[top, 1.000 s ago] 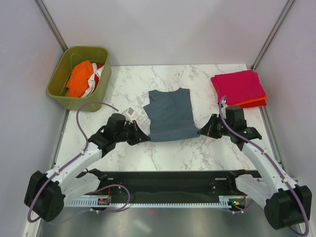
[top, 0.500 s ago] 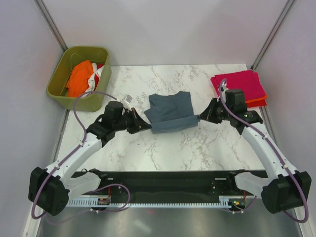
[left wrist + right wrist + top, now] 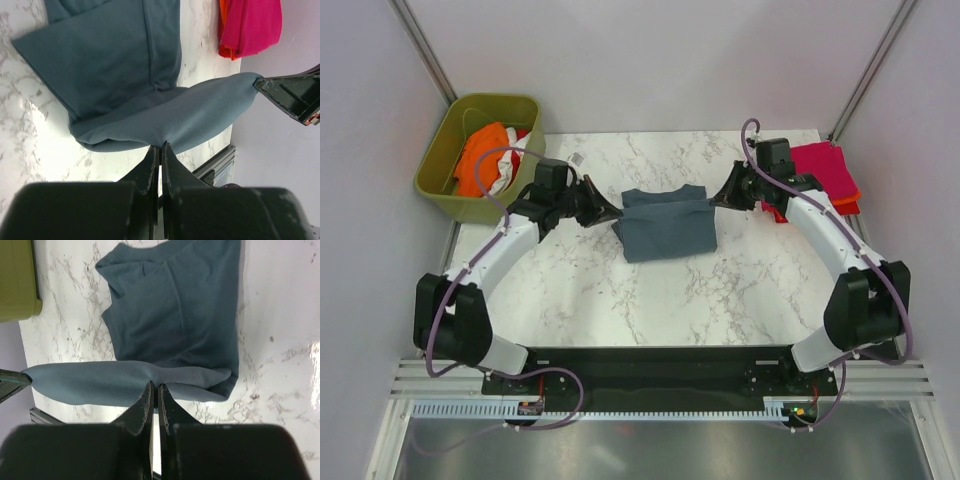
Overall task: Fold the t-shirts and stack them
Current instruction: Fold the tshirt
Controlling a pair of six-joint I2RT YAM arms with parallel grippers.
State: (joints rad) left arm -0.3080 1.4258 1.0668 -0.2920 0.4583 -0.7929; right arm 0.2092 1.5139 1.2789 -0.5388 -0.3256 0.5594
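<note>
We looked down on a white marble table [image 3: 620, 300] closed in by pale walls. At its middle lay the slate blue-grey t-shirt [image 3: 665, 228], one edge lifted off the marble and stretched taut between the two arms, above the rest of the cloth. The olive-green bin [image 3: 435, 178] stood at the far left corner, holding a crumpled orange shirt [image 3: 480, 160]. At the far right lay the folded magenta-pink shirt [image 3: 830, 165] on an orange-red one [image 3: 847, 207], partly behind the right arm. The left gripper [image 3: 610, 213] was clenched on the left end of the raised edge, jaws pressed together over the fabric. The right gripper [image 3: 717, 202] pinched the opposite end in the same way.
</note>
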